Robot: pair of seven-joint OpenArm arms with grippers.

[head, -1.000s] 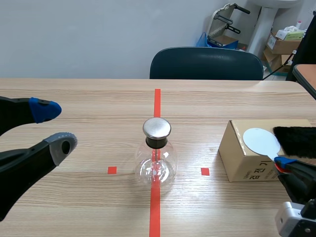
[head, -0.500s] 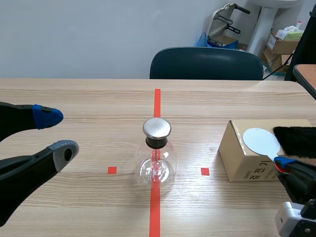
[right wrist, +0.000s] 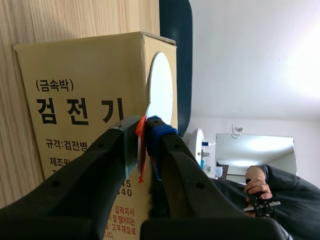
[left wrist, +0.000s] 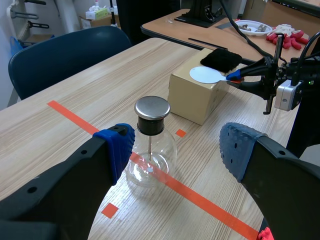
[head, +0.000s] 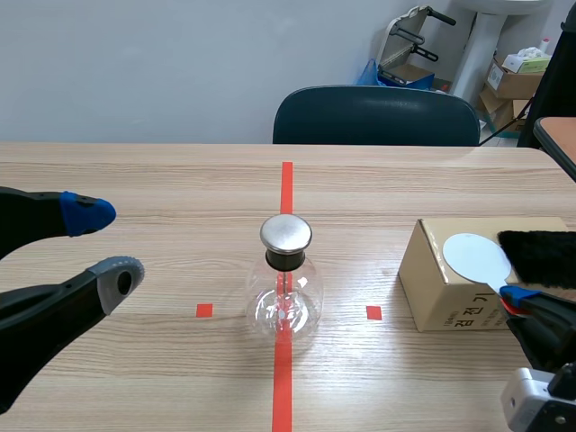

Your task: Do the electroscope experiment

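— Where is our flask [head: 286, 301]?

— Upright on the surface [head: 135, 180], on the red tape line [head: 286, 180], with its metal cap [head: 286, 233] on top. Nothing touches it. It stands apart from everything else, so either arm can get to the cap.

— And our left pincer [head: 102, 243]?

— It hangs well off to the flask's side, fingers partly open and holding nothing. From its own camera the flask lies ahead, between the two fingers. We take that as a waiting pose, ready to steady the glass if needed.

— The right pincer [right wrist: 145, 131]?

— It is closed tight on the thin orange handle [right wrist: 141, 150] of the white disc [head: 477, 256]. The disc lies flat on top of the box [head: 441, 288], just beside the black cloth [head: 540, 256], perhaps touching it. The box lifts the disc off the surface, and the handle juts past its edge where our fingers can pinch it.

— What comes next?

— We judge the disc needs rubbing on the cloth and then carrying toward the cap. With so thin a handle, we must watch that the disc does not twist in the grip.
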